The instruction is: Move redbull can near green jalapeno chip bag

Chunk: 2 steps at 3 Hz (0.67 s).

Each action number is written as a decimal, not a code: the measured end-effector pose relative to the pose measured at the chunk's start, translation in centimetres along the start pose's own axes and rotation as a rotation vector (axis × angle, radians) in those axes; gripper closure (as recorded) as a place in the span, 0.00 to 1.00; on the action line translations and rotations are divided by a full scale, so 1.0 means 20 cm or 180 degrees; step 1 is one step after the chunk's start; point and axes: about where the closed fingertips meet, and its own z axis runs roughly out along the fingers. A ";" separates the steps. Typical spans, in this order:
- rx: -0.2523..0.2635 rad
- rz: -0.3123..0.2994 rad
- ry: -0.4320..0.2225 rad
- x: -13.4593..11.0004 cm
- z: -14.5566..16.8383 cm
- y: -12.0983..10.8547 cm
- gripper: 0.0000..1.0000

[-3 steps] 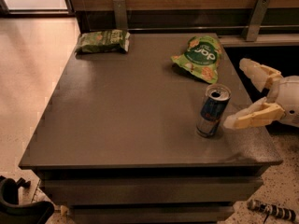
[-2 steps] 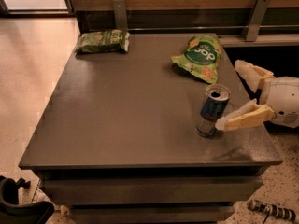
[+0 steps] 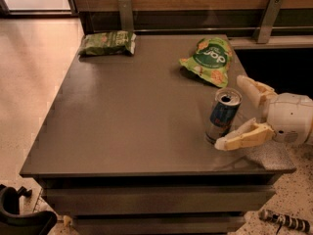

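The redbull can (image 3: 222, 114) stands upright near the table's right front, blue and silver with a silver top. My gripper (image 3: 230, 112) reaches in from the right and is open. One pale finger (image 3: 252, 88) lies behind the can and the other finger (image 3: 242, 137) lies in front of it, so the can sits between them. I cannot tell whether either finger touches it. The green jalapeno chip bag (image 3: 107, 42) lies flat at the table's far left corner, well away from the can.
A bright light-green "pop" bag (image 3: 209, 61) lies just behind the can at the far right. The dark table (image 3: 127, 116) has its front edge close below the can. A rail with two metal brackets (image 3: 126, 13) runs behind the table.
My gripper has moved left along the table, so its fingers now reach either side of the can. The can and both bags have not moved.
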 end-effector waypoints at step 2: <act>-0.0045 0.0000 0.0050 0.02 0.04 0.06 0.47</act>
